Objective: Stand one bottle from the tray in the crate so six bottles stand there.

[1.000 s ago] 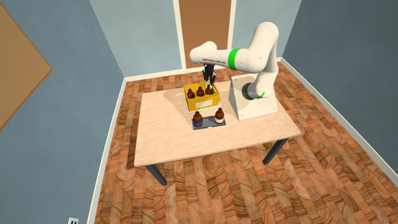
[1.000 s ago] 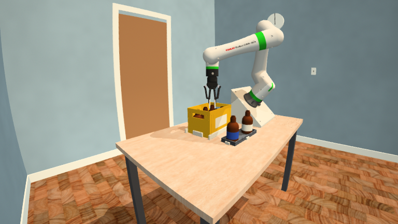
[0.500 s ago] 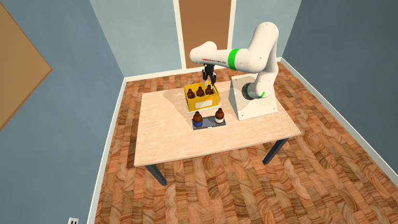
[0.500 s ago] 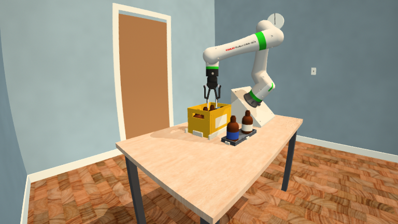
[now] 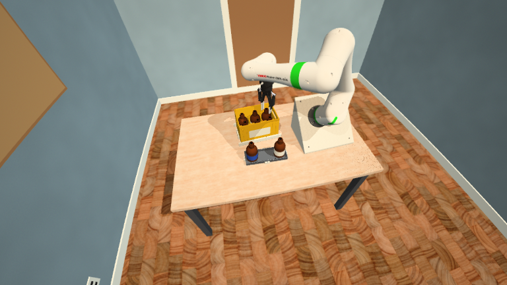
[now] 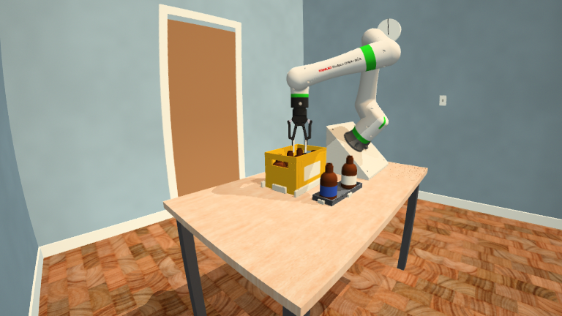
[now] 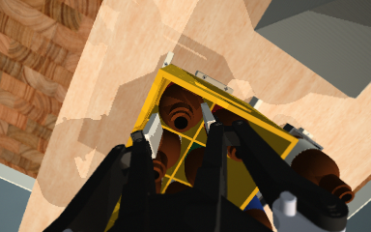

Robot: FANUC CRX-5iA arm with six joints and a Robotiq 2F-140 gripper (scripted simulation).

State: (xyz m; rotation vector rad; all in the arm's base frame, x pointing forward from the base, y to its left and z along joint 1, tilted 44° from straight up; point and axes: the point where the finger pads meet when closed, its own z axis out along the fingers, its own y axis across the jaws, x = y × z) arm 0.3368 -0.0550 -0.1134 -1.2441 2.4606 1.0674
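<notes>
The yellow crate stands at the back of the table and holds several brown bottles, also visible in the exterior view. My gripper points straight down over the crate's right end. In the wrist view my fingers stand open on either side of the neck of one bottle that stands in a corner cell, with a gap on each side. The dark tray in front of the crate holds two upright bottles, one with a blue label and one with a white label.
My white base wedge stands on the table right of the crate and tray. White corner brackets hold the crate's foot. The tray lies a small gap away from the crate's front.
</notes>
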